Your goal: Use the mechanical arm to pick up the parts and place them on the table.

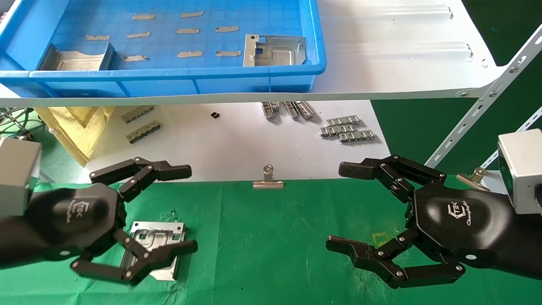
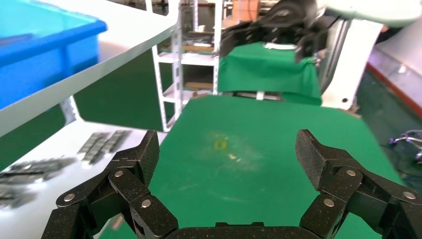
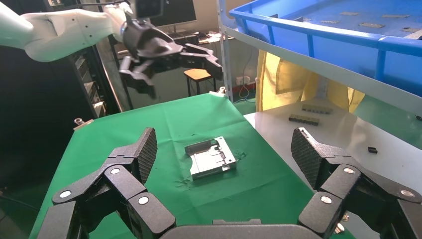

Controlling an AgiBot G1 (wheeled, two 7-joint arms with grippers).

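My left hand point(image 1: 146, 212), fingers spread, hovers above a silver part point(image 1: 154, 248) lying flat (roughly square, no clear long axis) on the green table point(image 1: 271, 237).

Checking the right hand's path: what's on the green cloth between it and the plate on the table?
Nothing: in the right wrist view, only bare green table lies between the open right gripper and the plate. The head view agrees.

Silver part point(image 1: 156, 242) flat on green table point(image 1: 271, 237) (two in tray)
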